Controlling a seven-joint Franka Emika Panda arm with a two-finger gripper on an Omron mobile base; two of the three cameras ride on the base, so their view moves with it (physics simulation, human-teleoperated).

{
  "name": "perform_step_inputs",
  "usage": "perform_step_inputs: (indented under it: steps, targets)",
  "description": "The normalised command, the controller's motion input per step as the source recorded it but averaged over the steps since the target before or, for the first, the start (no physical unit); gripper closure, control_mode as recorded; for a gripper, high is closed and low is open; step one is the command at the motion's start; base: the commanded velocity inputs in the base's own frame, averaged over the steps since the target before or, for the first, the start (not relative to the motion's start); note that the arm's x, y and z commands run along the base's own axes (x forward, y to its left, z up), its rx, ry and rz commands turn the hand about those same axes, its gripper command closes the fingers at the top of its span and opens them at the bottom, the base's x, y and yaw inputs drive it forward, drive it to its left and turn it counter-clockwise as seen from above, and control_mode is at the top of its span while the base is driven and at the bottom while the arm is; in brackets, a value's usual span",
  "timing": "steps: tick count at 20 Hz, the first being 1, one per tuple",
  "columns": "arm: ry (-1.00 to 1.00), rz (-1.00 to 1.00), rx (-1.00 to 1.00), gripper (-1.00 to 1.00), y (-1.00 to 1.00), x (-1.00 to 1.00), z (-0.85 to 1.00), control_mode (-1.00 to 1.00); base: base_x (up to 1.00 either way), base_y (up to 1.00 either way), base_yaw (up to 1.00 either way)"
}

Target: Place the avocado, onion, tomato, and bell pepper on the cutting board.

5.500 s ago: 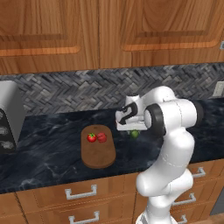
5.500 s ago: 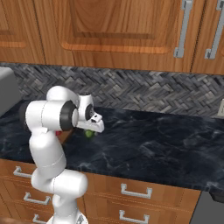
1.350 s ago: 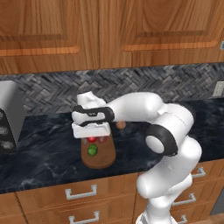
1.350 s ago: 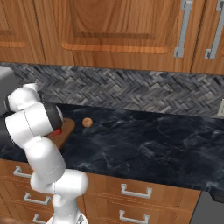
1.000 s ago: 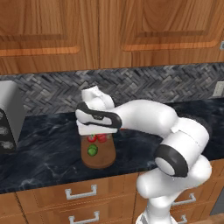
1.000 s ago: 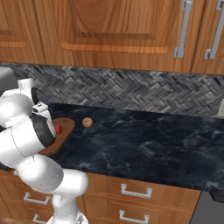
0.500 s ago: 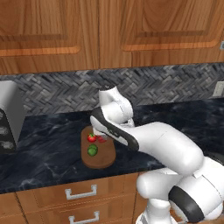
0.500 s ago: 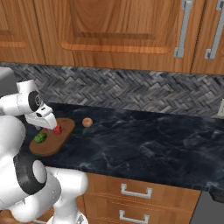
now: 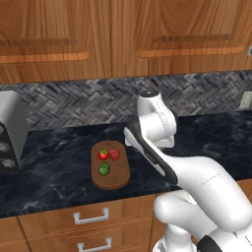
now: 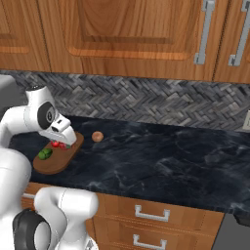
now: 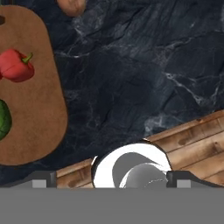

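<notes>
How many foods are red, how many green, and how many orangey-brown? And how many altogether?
Red: 2, the tomato and the bell pepper, both on the cutting board
Green: 1, the avocado, also on the board
Orange-brown: 1, the onion, on the counter
Total: 4

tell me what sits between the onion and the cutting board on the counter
Nothing. In the right base view only bare dark counter separates the onion from the cutting board; the hand view shows the same bare gap.

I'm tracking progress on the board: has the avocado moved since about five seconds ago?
Yes. It lay on the counter right of the cutting board; now the avocado rests on the board's near half, in front of the tomato.
</notes>
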Motion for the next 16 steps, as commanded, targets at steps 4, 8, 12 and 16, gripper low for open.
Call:
perform_step_inputs:
  steps: [4, 8, 12, 16]
  targets:
    - [-0.05, 0.00, 0.00, -1.00, -0.58, 0.00, 0.07, -1.00, 0.00, 0.00, 0.00]
    - [-0.08, 0.00, 0.00, -1.00, -0.36, 0.08, 0.06, -1.00, 0.00, 0.00, 0.00]
    - [-0.07, 0.01, 0.00, -1.00, -0.22, 0.28, 0.01, -1.00, 0.00, 0.00, 0.00]
    - [-0.03, 0.03, 0.00, -1.00, -0.02, 0.28, 0.00, -1.00, 0.00, 0.00, 0.00]
